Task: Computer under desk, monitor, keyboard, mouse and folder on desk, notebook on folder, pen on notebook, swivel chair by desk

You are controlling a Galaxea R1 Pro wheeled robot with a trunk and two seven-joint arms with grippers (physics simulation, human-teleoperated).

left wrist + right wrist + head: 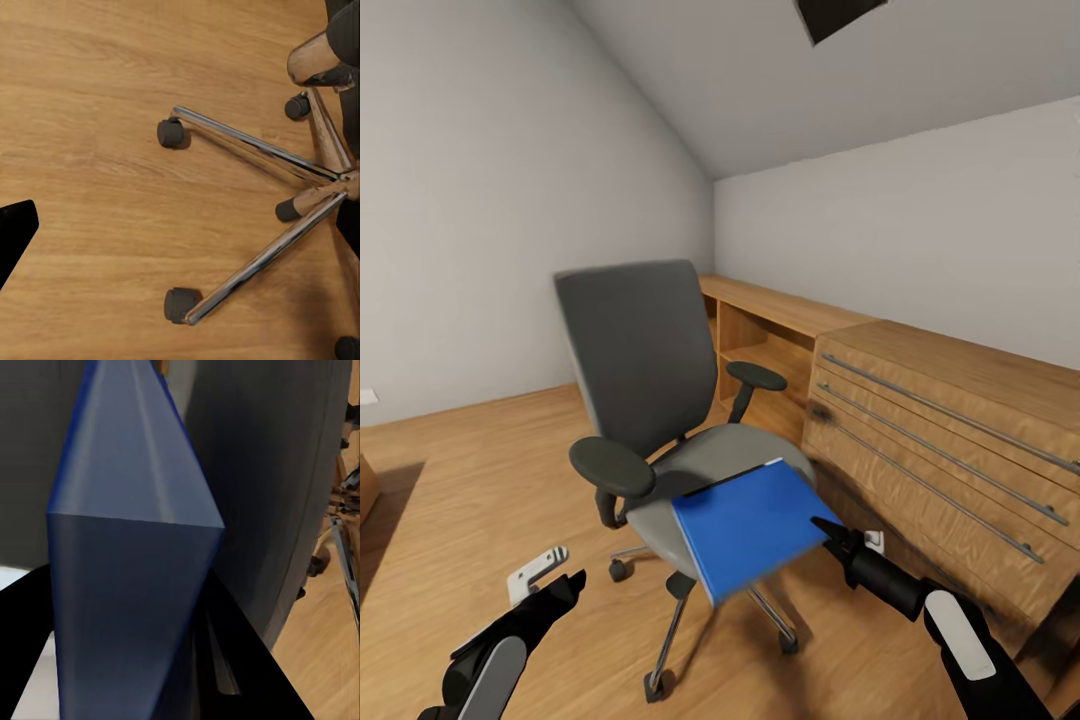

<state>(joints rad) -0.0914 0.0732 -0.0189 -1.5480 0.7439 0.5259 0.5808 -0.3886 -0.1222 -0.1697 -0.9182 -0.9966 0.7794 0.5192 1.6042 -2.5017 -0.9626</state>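
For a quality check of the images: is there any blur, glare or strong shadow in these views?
Head view: soft and slightly smeared, with a dark smudge on the wooden chest. Left wrist view: sharp, with bright reflections on the swivel chair legs. Right wrist view: the folder is very close and blurred.

blue folder (131,562) is right up against the lens, seen edge-on, with one black finger (240,667) of the right gripper (142,675) on each side clamping it. behind it there's the grey swivel chair (270,472), plus a strip of wood floor (322,660).
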